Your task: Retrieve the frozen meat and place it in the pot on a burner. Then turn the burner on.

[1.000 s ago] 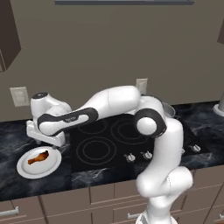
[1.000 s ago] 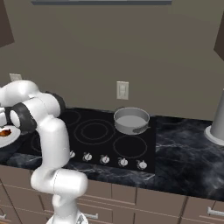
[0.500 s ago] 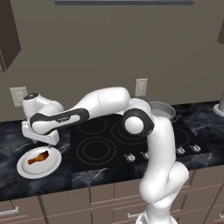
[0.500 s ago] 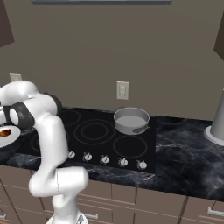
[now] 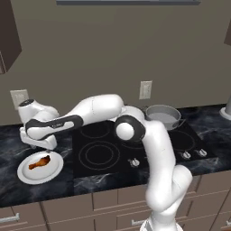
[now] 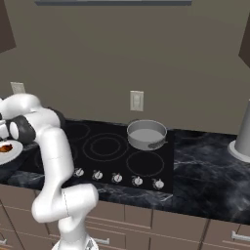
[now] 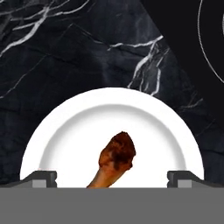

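Overhead, gripper [image 7: 112, 178]: hangs above the plate with its two fingertips [image 7: 40, 178] spread wide apart, nothing between them but air; the meat lies below the gap.
Frozen meat [image 7: 114, 158]: an orange-brown drumstick lying on the white plate, untouched by the fingertips. From the left base view it [image 5: 39, 163] sits near the plate's middle, just below the hand.
Plate [image 5: 27, 173]: on the dark marble bench [image 5: 13, 144], left of the cooktop. The right base view catches only its edge [image 6: 12, 154] at the far left, with a sliver of the meat [image 6: 6, 148] on it.
Pot [image 6: 145, 135]: grey, shallow, standing on the rear right burner of the black cooktop [image 6: 105, 146], well apart from the plate. In the left base view it [image 5: 161, 116] is partly behind the arm's elbow.
Knobs [image 6: 117, 178]: a row along the cooktop's front edge, clearest from the right base view.
Hand view extra: a curved burner ring [image 7: 205, 48] at the upper right corner, beside the marble.
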{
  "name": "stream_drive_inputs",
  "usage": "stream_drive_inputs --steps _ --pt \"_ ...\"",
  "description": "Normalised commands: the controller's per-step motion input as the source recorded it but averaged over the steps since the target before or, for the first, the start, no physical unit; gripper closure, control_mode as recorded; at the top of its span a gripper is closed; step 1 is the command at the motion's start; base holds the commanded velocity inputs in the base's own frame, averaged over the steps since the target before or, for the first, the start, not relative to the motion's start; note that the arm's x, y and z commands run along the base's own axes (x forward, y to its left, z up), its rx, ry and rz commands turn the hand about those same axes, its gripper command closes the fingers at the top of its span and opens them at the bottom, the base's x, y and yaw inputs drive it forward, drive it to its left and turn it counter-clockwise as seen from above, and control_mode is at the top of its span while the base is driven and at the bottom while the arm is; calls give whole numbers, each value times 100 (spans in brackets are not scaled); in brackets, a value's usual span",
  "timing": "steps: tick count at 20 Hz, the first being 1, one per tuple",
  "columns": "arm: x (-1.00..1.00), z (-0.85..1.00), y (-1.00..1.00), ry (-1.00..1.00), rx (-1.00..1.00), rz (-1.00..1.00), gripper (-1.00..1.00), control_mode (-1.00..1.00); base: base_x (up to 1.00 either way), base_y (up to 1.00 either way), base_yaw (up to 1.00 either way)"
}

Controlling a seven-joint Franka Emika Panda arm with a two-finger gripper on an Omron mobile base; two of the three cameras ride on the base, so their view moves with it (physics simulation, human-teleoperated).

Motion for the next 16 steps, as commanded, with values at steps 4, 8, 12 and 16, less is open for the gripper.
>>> stream_drive_inputs --steps 4,8,12,16 --pt "4 -8 7 7 0 0 -100 -100 0 0 0" --pt "-7 -14 0 9 0 0 -100 -100 0 0 0" --pt "-1 -29 0 6 -1 0 -100 -100 0 0 0" --pt "0 -37 0 0 -3 0 -100 -100 0 0 0"
